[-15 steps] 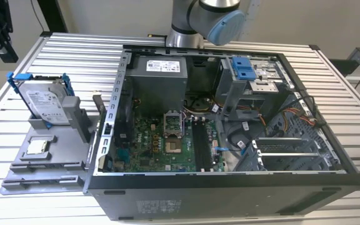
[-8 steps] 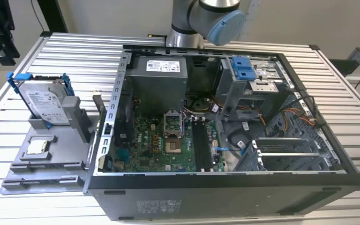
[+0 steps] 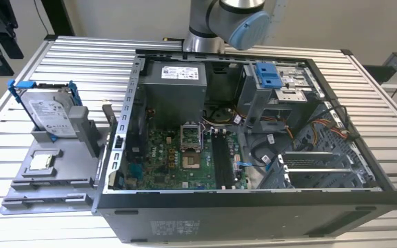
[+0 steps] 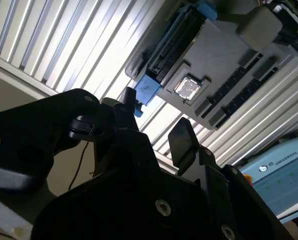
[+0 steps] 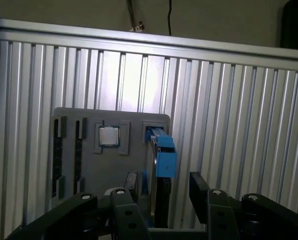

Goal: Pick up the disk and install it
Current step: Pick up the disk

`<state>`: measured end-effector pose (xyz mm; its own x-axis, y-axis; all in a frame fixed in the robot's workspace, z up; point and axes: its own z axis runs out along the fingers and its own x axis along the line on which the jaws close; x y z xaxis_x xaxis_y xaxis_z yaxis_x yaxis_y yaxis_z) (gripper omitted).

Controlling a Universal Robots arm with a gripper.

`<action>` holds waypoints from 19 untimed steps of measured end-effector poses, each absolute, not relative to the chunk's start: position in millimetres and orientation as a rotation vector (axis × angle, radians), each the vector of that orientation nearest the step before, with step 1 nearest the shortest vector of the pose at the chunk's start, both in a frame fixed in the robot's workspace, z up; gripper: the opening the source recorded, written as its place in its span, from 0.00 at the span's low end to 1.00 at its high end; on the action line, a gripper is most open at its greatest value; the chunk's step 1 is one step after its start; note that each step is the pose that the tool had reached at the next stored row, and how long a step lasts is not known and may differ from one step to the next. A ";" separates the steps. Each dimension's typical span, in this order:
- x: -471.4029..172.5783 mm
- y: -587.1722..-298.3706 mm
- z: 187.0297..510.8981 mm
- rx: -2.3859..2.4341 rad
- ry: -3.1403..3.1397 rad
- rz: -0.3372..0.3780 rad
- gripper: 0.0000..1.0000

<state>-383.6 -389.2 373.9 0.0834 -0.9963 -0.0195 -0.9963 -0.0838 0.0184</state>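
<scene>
With tool [image 5: 165,184] spread and empty, flat silver blue-framed disk [image 5: 161,155] dead ahead, on edge in grey plastic holder [image 3: 54,173] on ribbed metal surface [image 3: 81,57], at the exterior view's left of open black computer case [image 3: 254,222], thin edge in line with the finger gap.

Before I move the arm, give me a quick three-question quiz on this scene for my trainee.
1. Where does the disk stand?
2. True or false: the pincer is shut on the disk.
3. What lies flat on the grey holder? A: a small silver chip. B: a screwdriver. C: a coiled cable.

Key:
1. Upright in the grey holder, at the exterior view's left of the open computer case.
2. False: it is open and holds nothing.
3. A.
</scene>
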 end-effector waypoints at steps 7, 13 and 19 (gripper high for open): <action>-383.6 -389.2 373.9 2.312 -2.126 -0.042 1.00; -383.4 -389.2 367.5 2.311 -2.127 -0.042 1.00; -383.2 -389.2 358.3 2.311 -2.127 -0.042 1.00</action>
